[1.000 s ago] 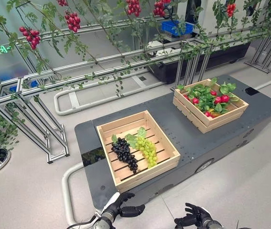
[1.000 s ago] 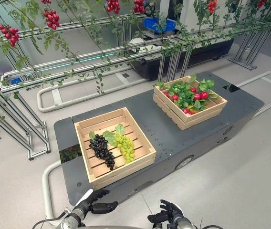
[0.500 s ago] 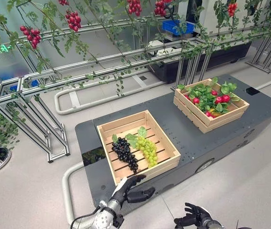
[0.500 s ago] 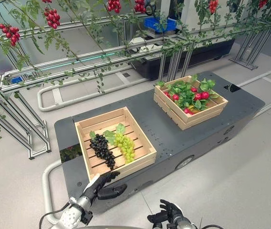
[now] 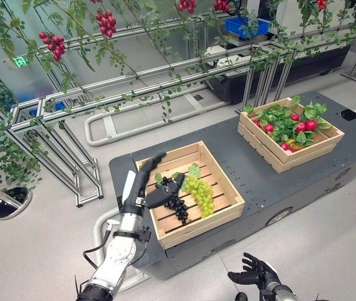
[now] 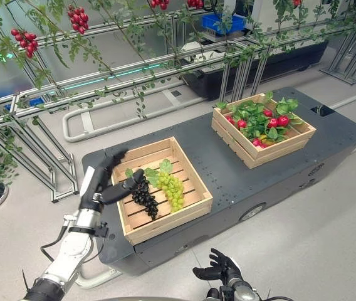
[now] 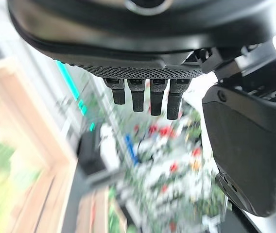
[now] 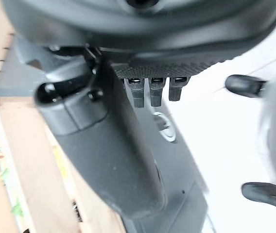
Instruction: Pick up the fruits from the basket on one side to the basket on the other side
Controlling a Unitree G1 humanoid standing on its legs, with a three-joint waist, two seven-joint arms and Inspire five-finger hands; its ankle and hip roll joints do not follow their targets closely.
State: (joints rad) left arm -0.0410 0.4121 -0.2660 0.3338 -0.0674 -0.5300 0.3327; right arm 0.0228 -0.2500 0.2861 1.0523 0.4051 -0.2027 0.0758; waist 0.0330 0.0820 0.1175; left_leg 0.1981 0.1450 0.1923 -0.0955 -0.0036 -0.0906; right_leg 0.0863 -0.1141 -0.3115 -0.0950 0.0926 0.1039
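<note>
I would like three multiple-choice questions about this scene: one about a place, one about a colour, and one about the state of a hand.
1. Where is the left hand?
A. over the left edge of the near crate, high above the grapes
B. inside the far crate
C. low by the floor

2. What colours are the two grape bunches in the near crate?
A. red and yellow
B. black and green
C. both purple

3. How is the left hand?
A. shut on the grapes
B. curled shut and empty
C. open, holding nothing

Answers:
1. A: the hand is above that crate's left edge, its thumb high above the black grapes.
2. B: the black bunch lies beside the green grapes.
3. C: its fingers are straight and spread from the thumb, with nothing in it.
</note>
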